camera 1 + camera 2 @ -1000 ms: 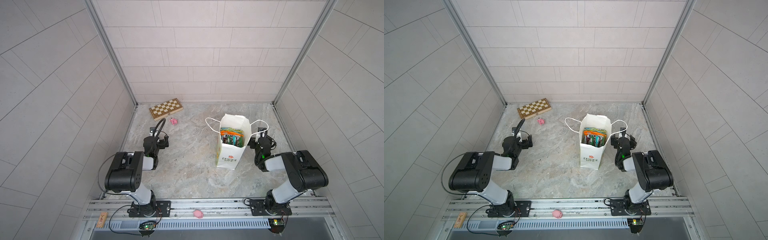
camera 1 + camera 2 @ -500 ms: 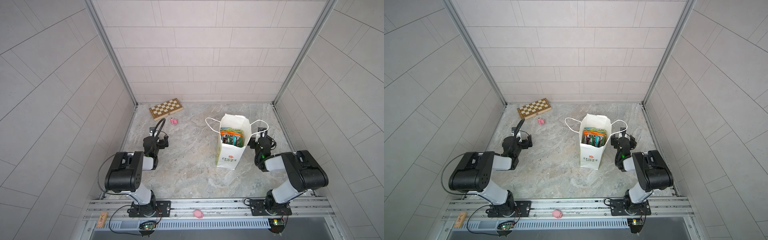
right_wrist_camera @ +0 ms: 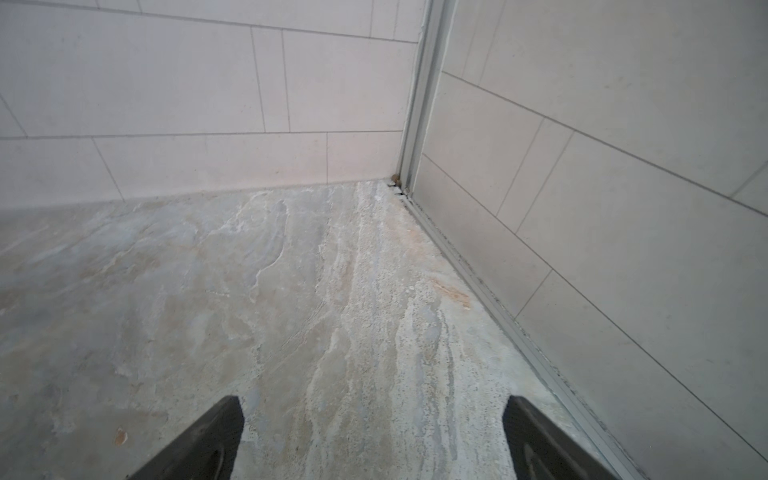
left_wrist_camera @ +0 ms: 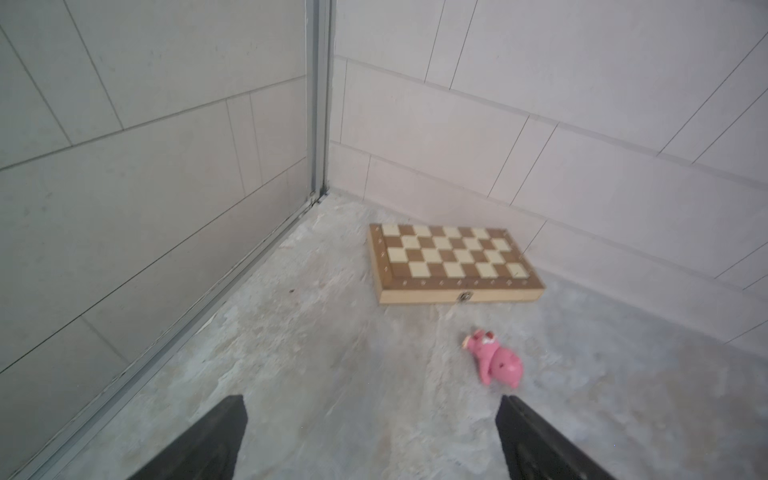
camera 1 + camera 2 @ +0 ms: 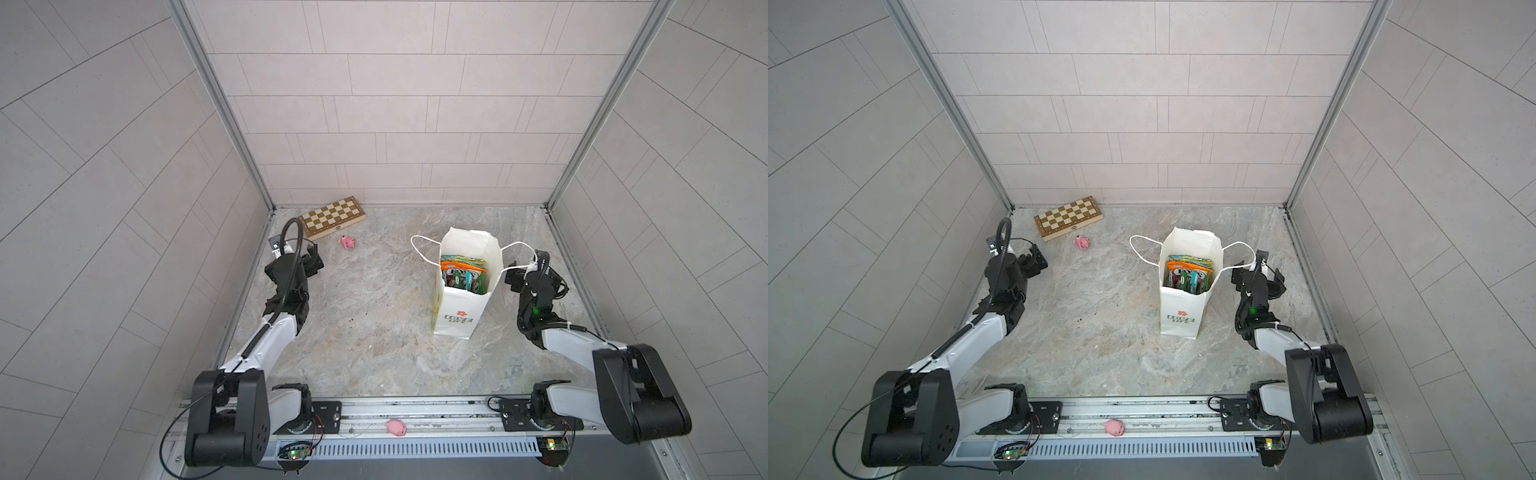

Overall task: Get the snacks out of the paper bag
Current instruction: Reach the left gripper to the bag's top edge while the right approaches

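The grey stone-patterned tabletop (image 5: 374,340) is bare of snacks, so the task looks not yet started and the first reach is the step in hand. The tall white paper bag with cord handles and a red flower logo (image 5: 457,309) stands upright right of centre, mouth open, in both top views. The right gripper (image 3: 374,405) sits low just beside the bag's right wall, fingers spread wide and holding nothing. One cord loop lies close to it; whether they touch I cannot tell. The left gripper (image 4: 372,405) is well apart at the left wall, equally wide and empty, facing the folded wooden chessboard (image 5: 333,217). The flat glossy candy packets, orange, teal and green (image 5: 463,276), stand on edge together inside the bag. The nearer right arm should probably rise clear of the handle, come straight down through the mouth, set its fingers across one packet's thin top edge and lift vertically. The light bag may tip, so the left arm could steady its rim. The small pink toy pig (image 5: 347,242) is not wanted.
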Available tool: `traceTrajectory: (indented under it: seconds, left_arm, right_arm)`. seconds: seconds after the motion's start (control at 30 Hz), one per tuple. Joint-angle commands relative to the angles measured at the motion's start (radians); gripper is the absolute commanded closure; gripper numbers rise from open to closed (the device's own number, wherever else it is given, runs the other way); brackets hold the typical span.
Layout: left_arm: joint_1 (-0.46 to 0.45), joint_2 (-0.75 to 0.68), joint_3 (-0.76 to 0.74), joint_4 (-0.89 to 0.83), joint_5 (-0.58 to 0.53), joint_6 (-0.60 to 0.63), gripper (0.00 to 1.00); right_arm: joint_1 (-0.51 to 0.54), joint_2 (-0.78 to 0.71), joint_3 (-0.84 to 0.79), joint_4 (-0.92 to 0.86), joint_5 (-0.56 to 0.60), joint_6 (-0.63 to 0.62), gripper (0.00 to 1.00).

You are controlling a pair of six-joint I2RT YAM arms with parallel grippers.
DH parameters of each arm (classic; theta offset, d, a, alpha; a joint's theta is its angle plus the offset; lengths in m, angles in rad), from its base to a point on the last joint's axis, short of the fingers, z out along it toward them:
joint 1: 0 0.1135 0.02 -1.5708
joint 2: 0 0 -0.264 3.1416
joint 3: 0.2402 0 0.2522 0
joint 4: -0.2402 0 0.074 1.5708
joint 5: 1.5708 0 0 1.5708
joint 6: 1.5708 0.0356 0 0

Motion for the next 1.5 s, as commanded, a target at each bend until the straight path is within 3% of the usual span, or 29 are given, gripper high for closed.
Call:
traceTrajectory:
  seconds: [0.0, 0.17, 0.33, 0.53, 0.77, 1.13, 1.47]
  left_arm:
    - [-0.046, -0.016, 0.131, -0.277, 0.233, -0.208, 0.0]
    - [-0.185, 0.009, 0.316, -0.359, 0.514, -0.306, 0.0]
    - [-0.309, 0.059, 0.447, -0.366, 0.652, -0.411, 0.0]
    - [-0.469, 0.131, 0.59, -0.431, 0.62, -0.424, 0.0]
    - [-0.555, 0.216, 0.636, -0.438, 0.591, -0.472, 0.06]
    - [-0.618, 0.319, 0.661, -0.353, 0.603, -0.535, 0.33]
    - [-0.623, 0.374, 0.66, -0.251, 0.621, -0.567, 0.59]
  right_arm:
    - [0.001, -0.136, 0.047, -0.314, 0.012, 0.141, 0.01]
    - [0.003, -0.299, 0.056, -0.49, -0.193, 0.216, 0.01]
    - [0.004, -0.371, 0.058, -0.563, -0.274, 0.23, 0.01]
    - [0.005, -0.391, 0.068, -0.639, -0.334, 0.227, 0.01]
    - [0.004, -0.384, 0.07, -0.637, -0.382, 0.222, 0.01]
    - [0.005, -0.34, 0.072, -0.62, -0.429, 0.216, 0.01]
    - [0.01, -0.288, 0.068, -0.596, -0.502, 0.22, 0.01]
